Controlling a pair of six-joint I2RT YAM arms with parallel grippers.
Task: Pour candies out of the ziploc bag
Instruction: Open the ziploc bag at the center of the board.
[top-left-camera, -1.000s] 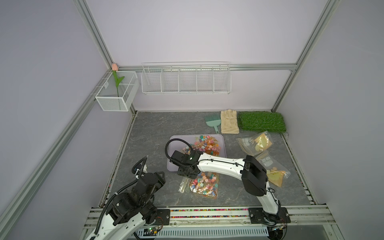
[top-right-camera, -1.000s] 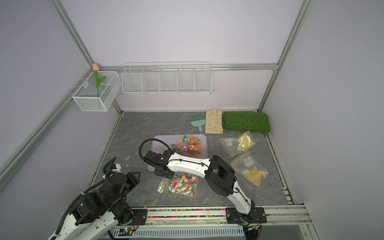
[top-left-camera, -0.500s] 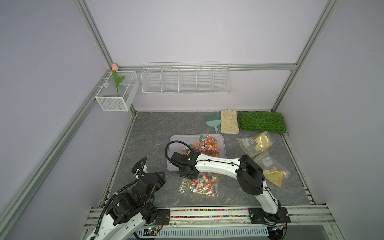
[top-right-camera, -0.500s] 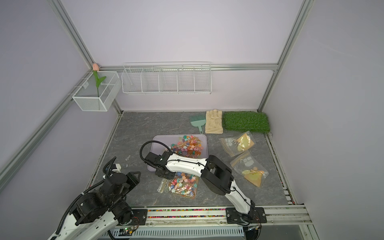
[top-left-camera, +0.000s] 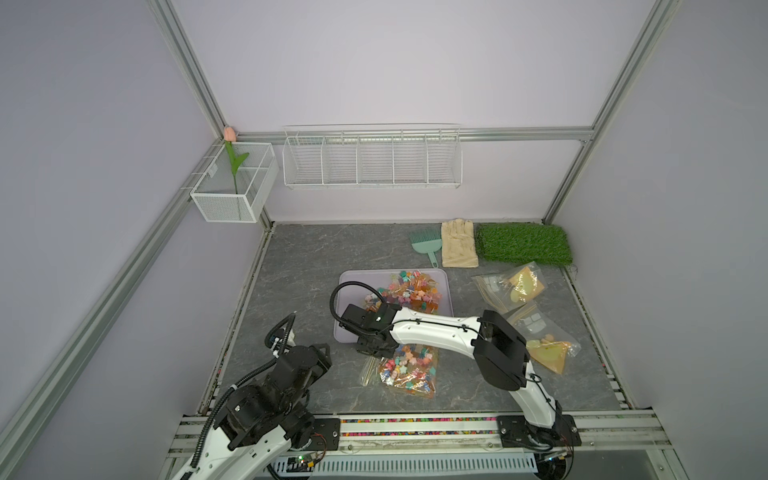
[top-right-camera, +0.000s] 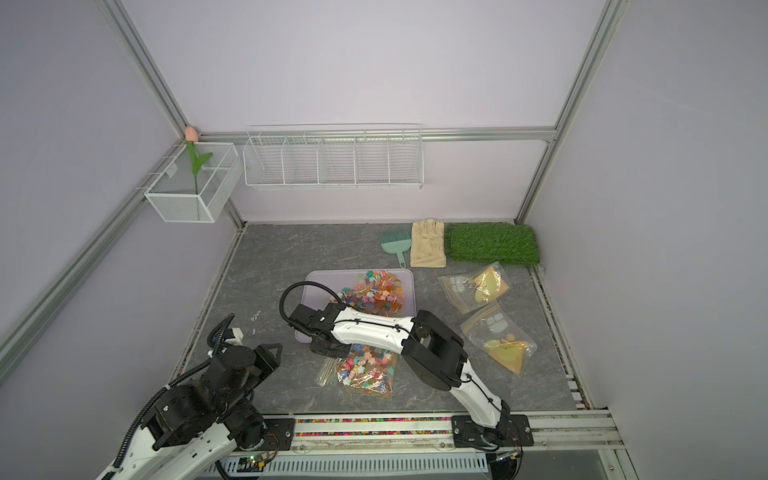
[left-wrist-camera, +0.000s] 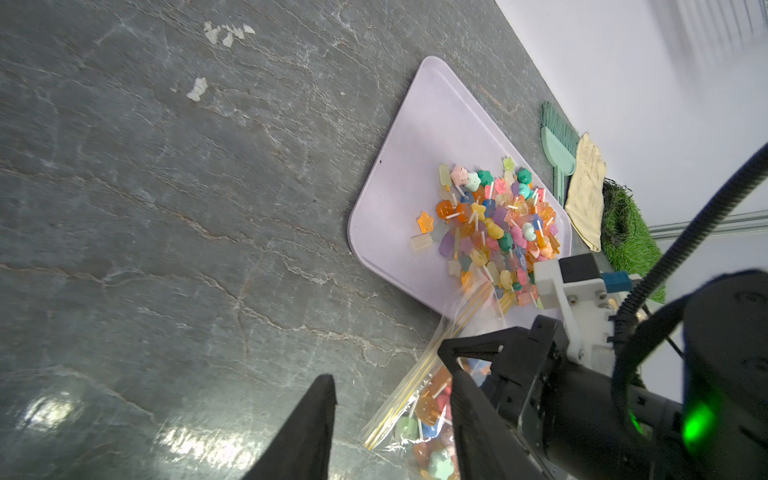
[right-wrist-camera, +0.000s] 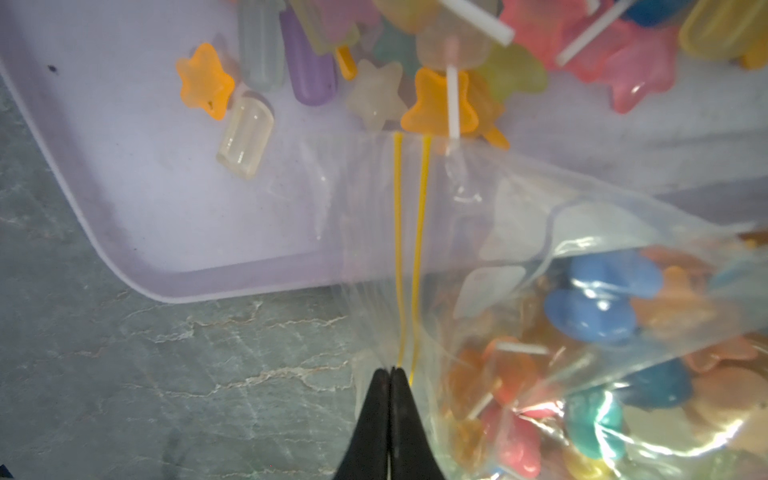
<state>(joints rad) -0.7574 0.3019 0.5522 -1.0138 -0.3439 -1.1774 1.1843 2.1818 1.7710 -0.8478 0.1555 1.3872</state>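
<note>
**1. Candies** (top-left-camera: 409, 293). Small star and flower shapes in orange, pink, teal, blue and yellow, many on thin white sticks. We log two lots: one loose heap in the far right part of the tray (top-left-camera: 353, 291), and the other inside the ziploc bag (top-left-camera: 411, 376).

**2. Ziploc bag.** Clear plastic with a double yellow zip strip. It lies on the grey floor (top-left-camera: 307, 257) just in front of the tray, on the rail side. In the right wrist view we see its zip end draped over the tray's near rim, reaching the edge of the loose heap.

**3. Tray.** Lilac and shallow with rounded corners, lying flat at mid-floor.

**4. Right gripper** (right-wrist-camera: 390, 376). Clenched. The black fingertips are pressed together on the zip strip at the bag's edge. The white arm reaches across above the bag.

**5. Left gripper** (top-right-camera: 270, 353). Released, with the jaws parted and grasping nothing. It is poised to the left of the bag and apart from it. Its own wrist view shows us one black finger (left-wrist-camera: 316, 428) over bare floor.

**6. Other stock.**
- A clear bag of yellow pieces (top-left-camera: 509, 286) and a second such bag (top-left-camera: 542, 347) lie to the right of the tray.
- Along the back wall we list a teal brush (top-left-camera: 424, 243), a cream glove (top-left-camera: 457, 245) and a green grass mat (top-left-camera: 521, 243).
- On the walls are a white wire shelf (top-left-camera: 372, 158) and a mesh box (top-left-camera: 232, 199) holding a tulip (top-left-camera: 230, 134).
</note>
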